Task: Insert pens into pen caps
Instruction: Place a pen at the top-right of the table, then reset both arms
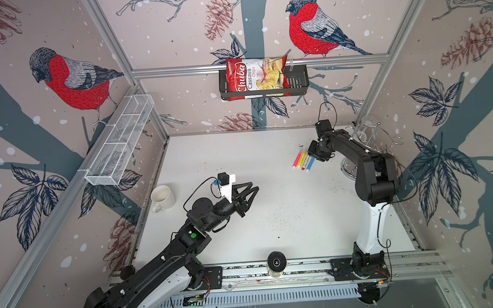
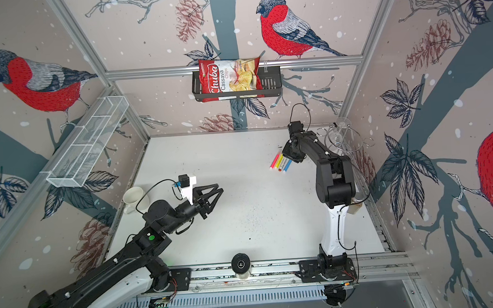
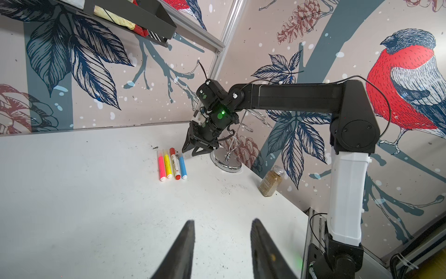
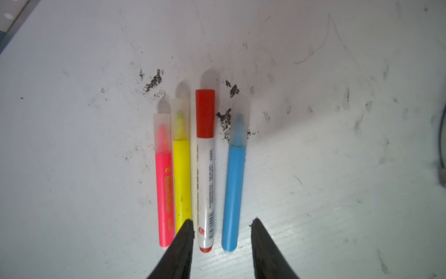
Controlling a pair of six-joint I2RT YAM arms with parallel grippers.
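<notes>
Right wrist view: over the white table, the right gripper stands partly open and empty above the tail ends of four pens, which lie side by side with their caps on. The left gripper, likewise parted and empty, hovers well apart from them.

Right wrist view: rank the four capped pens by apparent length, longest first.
1. white pen with red cap
2. blue pen
3. pink pen and yellow pen: left unranked, because the right gripper hides the yellow pen's near end.
</notes>
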